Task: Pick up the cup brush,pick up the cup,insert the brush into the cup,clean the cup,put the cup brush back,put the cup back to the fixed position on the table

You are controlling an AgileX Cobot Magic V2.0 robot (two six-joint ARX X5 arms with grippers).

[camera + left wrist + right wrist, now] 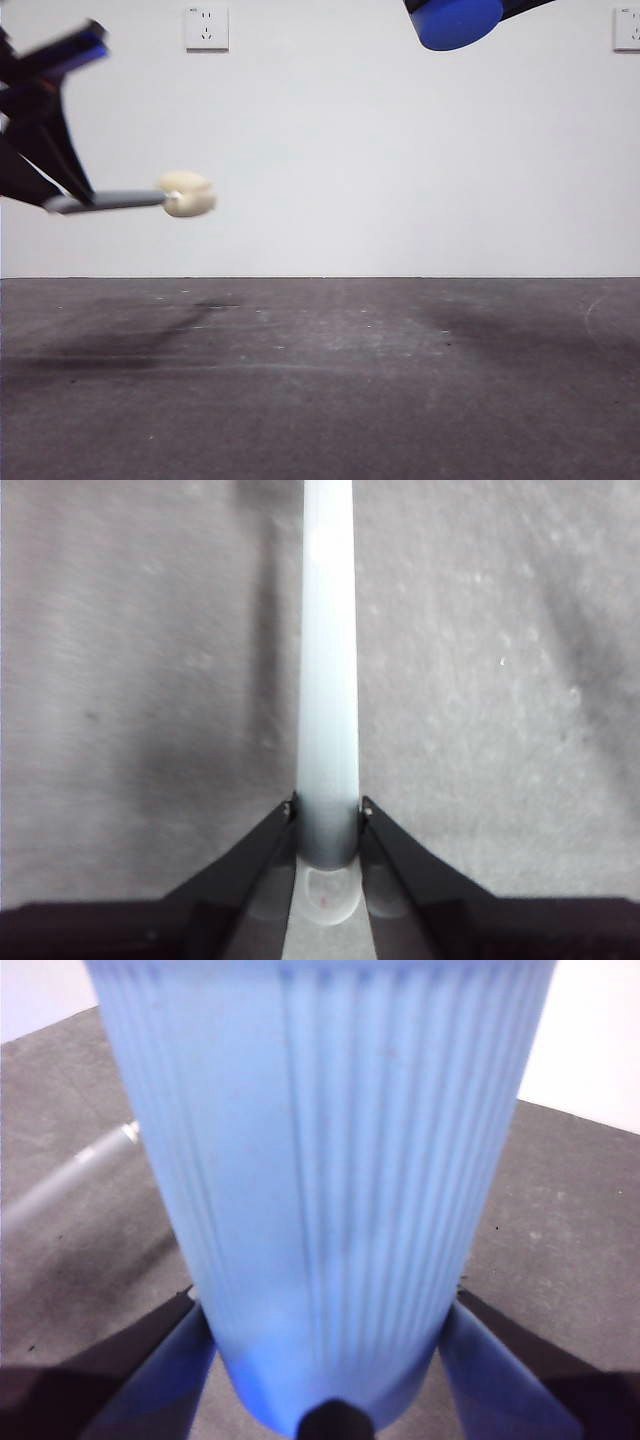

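1. Cup brush (135, 198): in the air at the left of the front view, well above the bench (320, 400). Handle near level, cream sponge head pointing toward the middle.
2. Left gripper (328, 830): fingers (255, 865) closed on the grey handle close to its end; the shaft runs straight out between them. Grip looks centred.
3. Cup (320, 1180): also airborne, high at the upper right of the front view, only its blue lower part in frame. Well apart from the brush.
4. Right gripper (325, 1360): fingers clamped on either side of the ribbed wall near the base.
5. Step in hand, my read: cleaning done, putting the brush back on the table next. Cup mouth isn't visible in any view, so I can't tell how it's tilted.
6. To do it well: keep the brush clear of the cup, lower it slowly to the table, then open the fingers once it is resting there.
7. Risk: long handle held at the end, so any side load could lever it in the fingers. Go gently.
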